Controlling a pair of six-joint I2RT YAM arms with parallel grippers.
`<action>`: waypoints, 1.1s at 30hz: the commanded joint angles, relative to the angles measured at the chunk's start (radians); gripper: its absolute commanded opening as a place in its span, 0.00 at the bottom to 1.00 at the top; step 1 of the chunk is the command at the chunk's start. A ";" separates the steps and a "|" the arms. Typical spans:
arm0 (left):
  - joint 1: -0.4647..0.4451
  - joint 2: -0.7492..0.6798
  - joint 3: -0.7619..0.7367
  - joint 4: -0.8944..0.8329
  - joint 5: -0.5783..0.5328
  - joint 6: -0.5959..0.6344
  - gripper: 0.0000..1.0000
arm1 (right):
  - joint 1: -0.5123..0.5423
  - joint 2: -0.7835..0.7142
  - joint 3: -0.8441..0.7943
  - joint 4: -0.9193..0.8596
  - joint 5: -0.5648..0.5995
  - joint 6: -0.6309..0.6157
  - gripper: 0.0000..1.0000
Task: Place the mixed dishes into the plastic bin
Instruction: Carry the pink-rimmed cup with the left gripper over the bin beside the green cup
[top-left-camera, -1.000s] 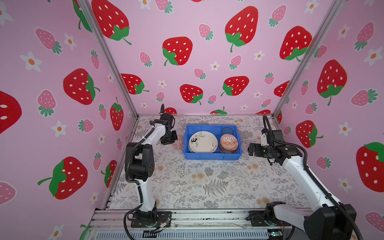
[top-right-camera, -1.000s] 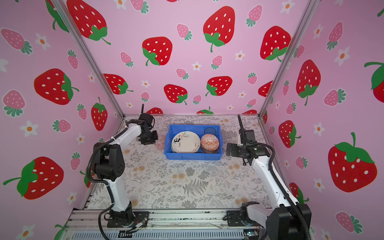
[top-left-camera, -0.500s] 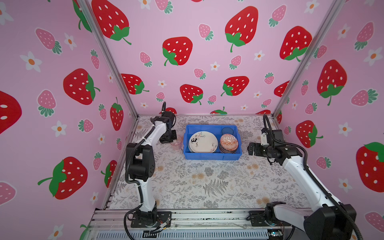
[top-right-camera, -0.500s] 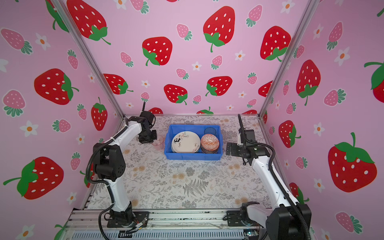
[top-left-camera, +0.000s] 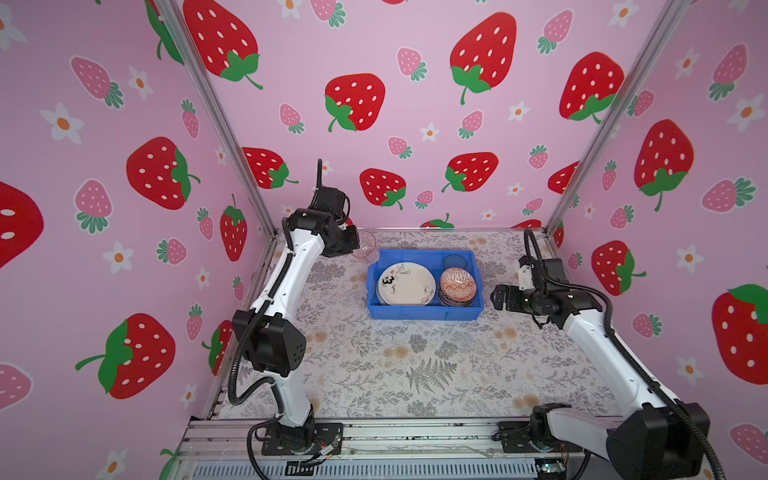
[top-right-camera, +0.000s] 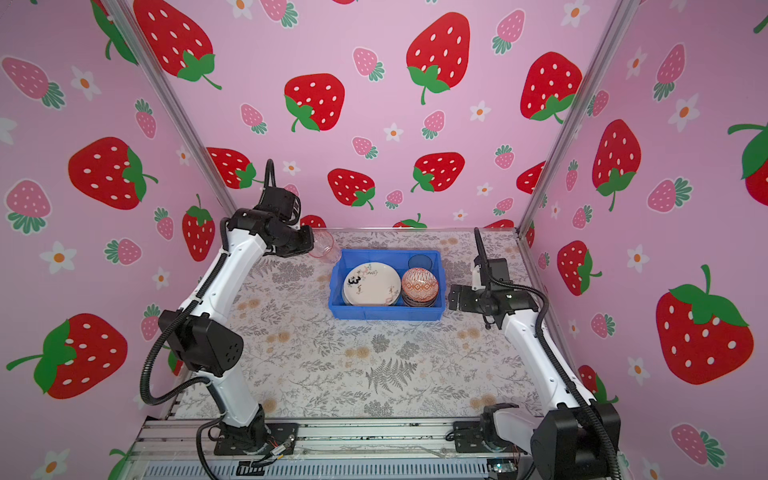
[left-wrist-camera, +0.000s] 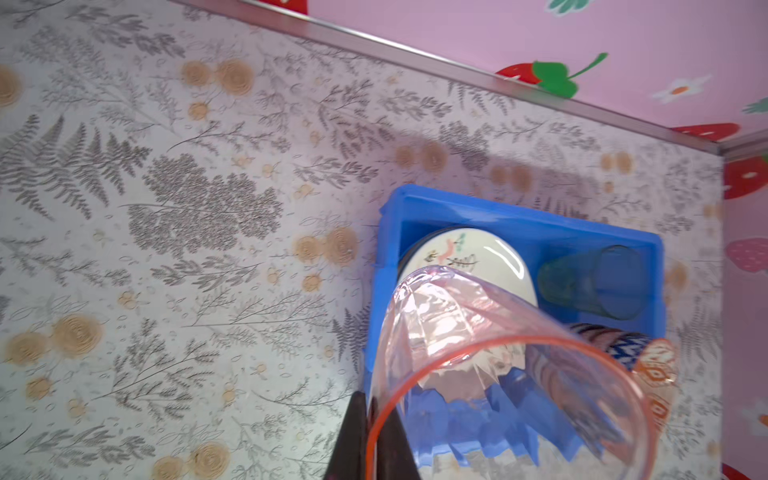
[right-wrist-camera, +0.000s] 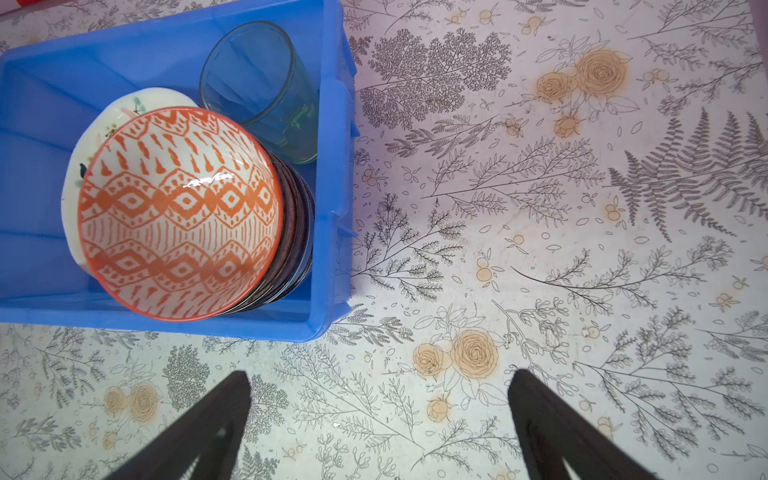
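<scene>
Left pincer (left-wrist-camera: 371, 419) clamped on thin rim of pink tumbler (left-wrist-camera: 498, 365) — cup tilted, hanging from 1 wall pinch, mouth toward pincer.
Blue bin (left-wrist-camera: 519, 218) just ahead of and below pincer; cup sits at bin's near corner, not yet inside.
In bin: plate marked 3 (top-left-camera: 407, 284), bowl stack topped by orange bowl (right-wrist-camera: 178, 212), green tumbler (right-wrist-camera: 257, 83).
Right pincer (right-wrist-camera: 380, 376) spread wide, empty, beside bin's other end.
Risks: slick wall slides out of pinch; base clips bin rim on crossing; release over plate — cup tips, rolls.
</scene>
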 joint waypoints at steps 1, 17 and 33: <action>-0.035 0.038 0.056 0.065 0.110 -0.035 0.00 | -0.008 -0.015 0.033 -0.033 -0.004 -0.007 0.99; -0.209 0.279 0.096 0.564 0.325 -0.101 0.00 | -0.016 -0.011 0.073 -0.061 -0.063 0.044 0.99; -0.266 0.524 0.309 0.522 0.368 -0.080 0.00 | -0.018 -0.022 0.054 -0.073 -0.045 0.054 0.99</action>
